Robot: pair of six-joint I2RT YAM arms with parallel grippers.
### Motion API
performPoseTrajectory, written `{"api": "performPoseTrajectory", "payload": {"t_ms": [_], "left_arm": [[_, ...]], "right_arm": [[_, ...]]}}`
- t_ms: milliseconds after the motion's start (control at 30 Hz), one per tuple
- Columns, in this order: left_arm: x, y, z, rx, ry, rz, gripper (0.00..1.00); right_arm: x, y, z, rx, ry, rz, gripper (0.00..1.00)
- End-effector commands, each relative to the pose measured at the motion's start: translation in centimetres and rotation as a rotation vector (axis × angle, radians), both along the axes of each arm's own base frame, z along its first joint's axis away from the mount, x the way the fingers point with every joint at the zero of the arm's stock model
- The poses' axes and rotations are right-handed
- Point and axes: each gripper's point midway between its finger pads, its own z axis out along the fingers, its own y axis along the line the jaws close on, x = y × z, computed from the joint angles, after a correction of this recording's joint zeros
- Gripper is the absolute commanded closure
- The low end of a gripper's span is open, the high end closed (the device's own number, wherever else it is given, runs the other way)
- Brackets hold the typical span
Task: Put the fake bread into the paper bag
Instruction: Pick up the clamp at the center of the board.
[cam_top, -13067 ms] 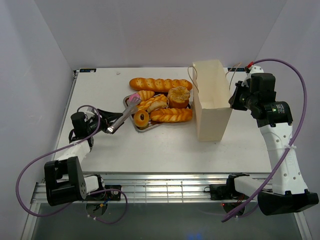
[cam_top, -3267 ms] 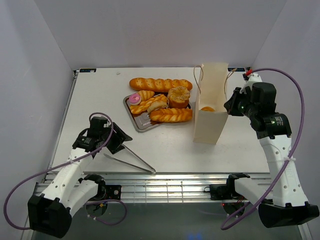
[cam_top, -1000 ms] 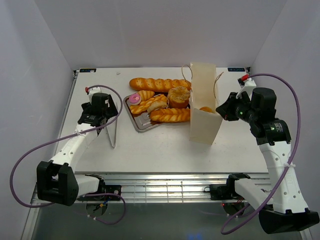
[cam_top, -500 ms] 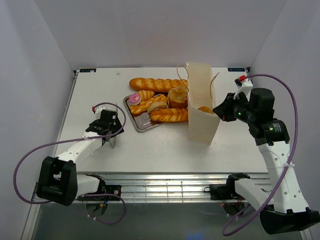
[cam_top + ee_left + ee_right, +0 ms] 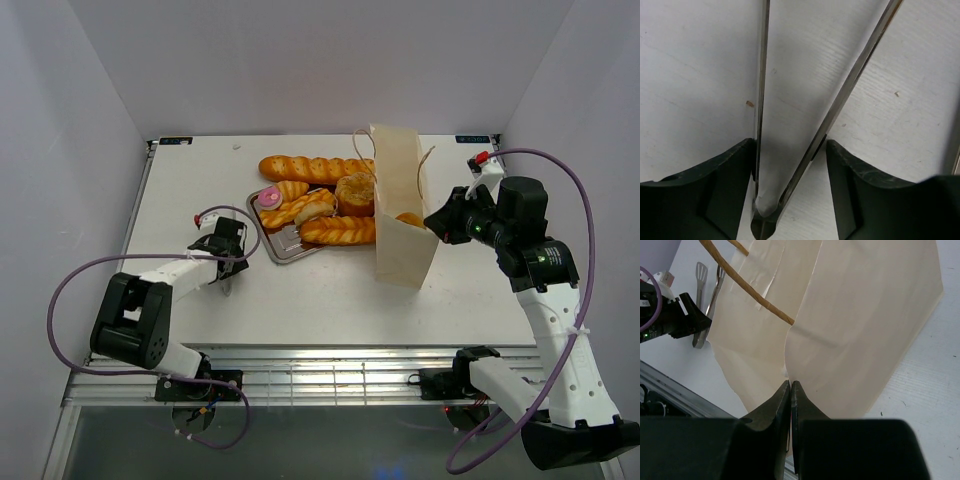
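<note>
The left gripper [image 5: 790, 145] sits low over the table with its fingers set wide. They bracket the metal tongs [image 5: 847, 92] close to the hinge. Each tong arm seems to lie against a finger's inner face, so I read this as a loose grip on the tongs. Ahead of those fingers and to their right, most of the fake bread [image 5: 335, 230] is heaped on the steel tray [image 5: 284, 246]. The long baguette [image 5: 315, 168] lies on the table just past it. One piece [image 5: 410, 218] shows inside the paper bag [image 5: 398, 250], which leans toward the tray. The right gripper [image 5: 790, 385] has its fingers pressed together on the bag's upper edge, with the string handle [image 5: 750, 295] looping just beyond the fingertips.

A hold so near the hinge could let the tongs swivel or slide out, and a glossy loaf could squirt from their tips. The thin paper might tear or slip from the pinch, tipping the bag
</note>
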Motion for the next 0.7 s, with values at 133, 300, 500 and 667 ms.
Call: {"api": "performPoseTrajectory", "payload": {"t_ms": [133, 300, 500, 667], "left_arm": [[1.2, 0.6, -0.4, 0.053, 0.027, -0.003, 0.44], [3.0, 0.4, 4.4, 0.009, -0.096, -0.038, 0.53], [5.0, 0.2, 12.8, -0.082, -0.247, -0.116, 0.57], [4.2, -1.6, 18.2, -0.268, -0.364, -0.231, 0.56]], "right_arm": [[0.0, -0.2, 0.8, -0.006, -0.033, -0.013, 0.92], [-0.1, -0.4, 0.8, -0.011, -0.029, -0.022, 0.92], [0.0, -0.8, 0.8, -0.026, -0.02, -0.046, 0.92], [0.2, -1.2, 1.0, -0.044, -0.02, -0.063, 0.92]]}}
